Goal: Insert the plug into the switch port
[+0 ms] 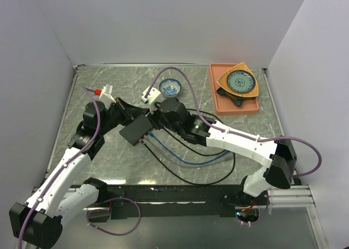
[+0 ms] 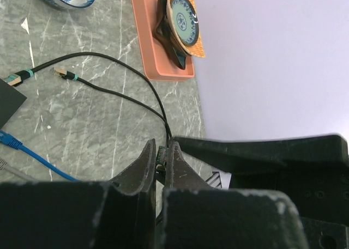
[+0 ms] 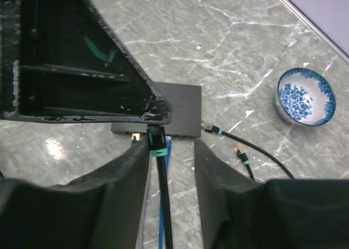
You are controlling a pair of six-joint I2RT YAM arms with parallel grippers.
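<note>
Left gripper (image 2: 161, 153) pinches the plug (image 3: 156, 140), right gripper (image 3: 172, 148) half open astride its cable (image 3: 163, 205), switch (image 3: 182, 110) just ahead: an uneven squeeze could skew it and jam the insertion

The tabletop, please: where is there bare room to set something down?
Bare marble lies between the blue bowl and the left wall, and between the salmon tray and the right forearm. The centre is crowded: switch, cables, open right gripper, left gripper shut on a black cable.
</note>
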